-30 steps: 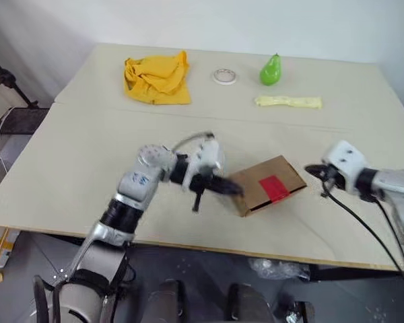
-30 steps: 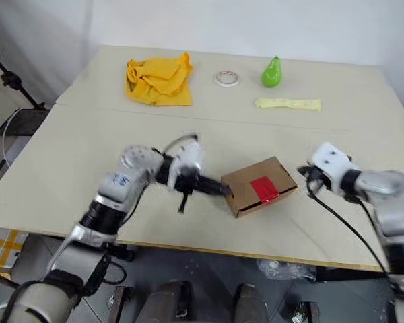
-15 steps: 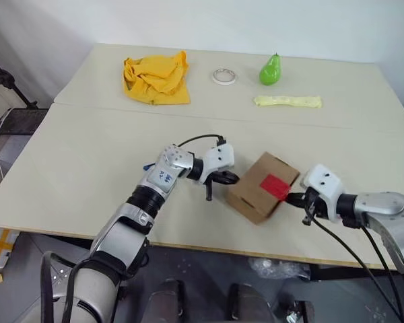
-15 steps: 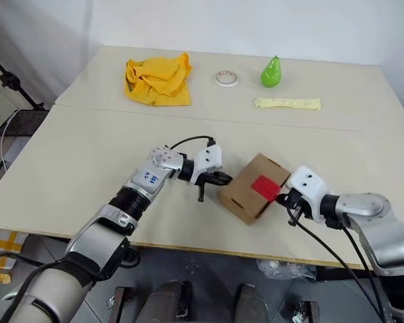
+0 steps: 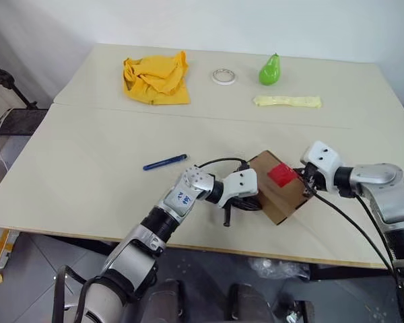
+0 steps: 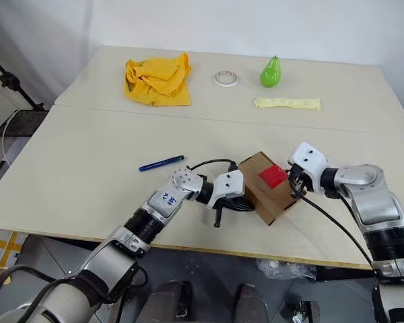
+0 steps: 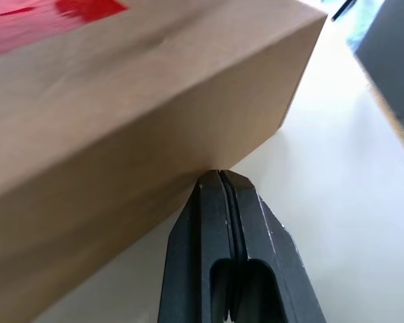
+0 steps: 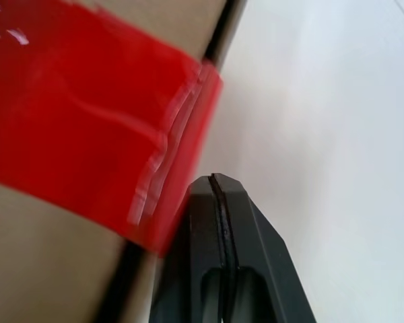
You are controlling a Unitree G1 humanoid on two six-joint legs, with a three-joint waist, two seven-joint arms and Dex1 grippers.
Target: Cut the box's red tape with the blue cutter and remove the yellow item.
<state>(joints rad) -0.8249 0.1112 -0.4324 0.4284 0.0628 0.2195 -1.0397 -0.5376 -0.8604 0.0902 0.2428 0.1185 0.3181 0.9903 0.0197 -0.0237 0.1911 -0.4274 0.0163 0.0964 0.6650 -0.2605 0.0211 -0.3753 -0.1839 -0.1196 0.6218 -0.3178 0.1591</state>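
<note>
The box (image 5: 276,195) sat lower right of centre on the desk (image 5: 87,168), with the left gripper (image 7: 219,176) and right gripper (image 8: 212,180), jaws clenched and empty, pressed against opposite sides. The red tape (image 5: 281,175) was uncut. The blue cutter (image 5: 165,162) lay unheld left of centre; further pushing risked sliding the box toward the desk's lower edge.

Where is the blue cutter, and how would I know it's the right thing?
Look at the big tan table and find the brown box near the front edge, between the two robot arms. To the box's left, lying alone on bare tabletop, is the blue cutter. It's slim like a pen, and it's the table's one dark blue thing.
</note>
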